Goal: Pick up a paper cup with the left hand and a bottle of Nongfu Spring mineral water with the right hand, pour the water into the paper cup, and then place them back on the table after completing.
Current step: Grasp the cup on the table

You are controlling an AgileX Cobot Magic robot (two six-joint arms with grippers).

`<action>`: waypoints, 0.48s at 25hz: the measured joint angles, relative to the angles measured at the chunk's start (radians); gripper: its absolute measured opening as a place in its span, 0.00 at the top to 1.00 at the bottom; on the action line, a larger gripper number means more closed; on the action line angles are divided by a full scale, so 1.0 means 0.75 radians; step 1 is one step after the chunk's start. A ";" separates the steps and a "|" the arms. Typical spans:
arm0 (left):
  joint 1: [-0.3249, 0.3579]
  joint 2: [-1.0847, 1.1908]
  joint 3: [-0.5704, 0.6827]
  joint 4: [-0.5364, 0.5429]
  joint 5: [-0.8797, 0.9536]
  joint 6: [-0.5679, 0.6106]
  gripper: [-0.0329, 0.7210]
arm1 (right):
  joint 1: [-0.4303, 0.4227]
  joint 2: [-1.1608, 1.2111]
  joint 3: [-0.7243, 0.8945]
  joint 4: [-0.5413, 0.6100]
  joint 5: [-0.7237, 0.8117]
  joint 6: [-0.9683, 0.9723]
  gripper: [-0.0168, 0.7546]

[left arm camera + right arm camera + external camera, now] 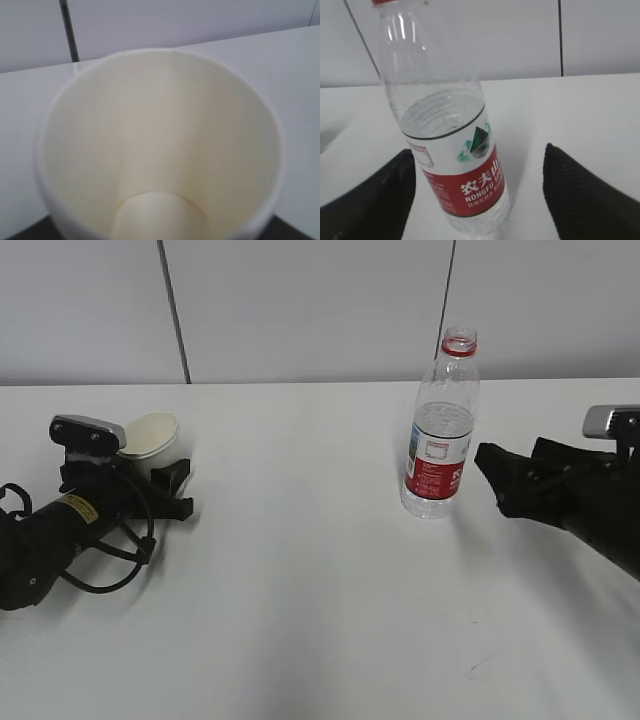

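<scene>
The white paper cup [150, 433] stands on the table [300, 600] at the far left, between the fingers of the left hand's gripper [160, 458]. In the left wrist view the empty cup [160, 150] fills the frame, with small dark patches at the bottom corners. The Nongfu Spring bottle [441, 440], red-labelled and uncapped, stands upright right of centre, with water [440, 117] to about two-thirds. The right hand's gripper [508, 455] is open just right of it. In the right wrist view the bottle [465, 170] stands between the spread gripper [479, 150], untouched.
A grey panelled wall [300, 300] with dark seams rises behind the table's far edge. The left arm's black cables [110, 565] loop over the tabletop at the left. The right arm's silver block [610, 420] is at the right edge.
</scene>
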 joint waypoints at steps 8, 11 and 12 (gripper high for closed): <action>0.000 0.000 0.000 0.000 -0.001 0.000 0.49 | 0.000 0.065 0.000 -0.023 -0.006 -0.210 0.22; 0.000 0.000 0.000 0.000 -0.001 0.000 0.49 | 0.000 0.065 -0.002 -0.023 -0.006 -0.224 0.22; 0.000 0.000 0.000 0.000 -0.001 0.000 0.49 | 0.000 0.065 -0.002 -0.023 -0.006 -0.226 0.22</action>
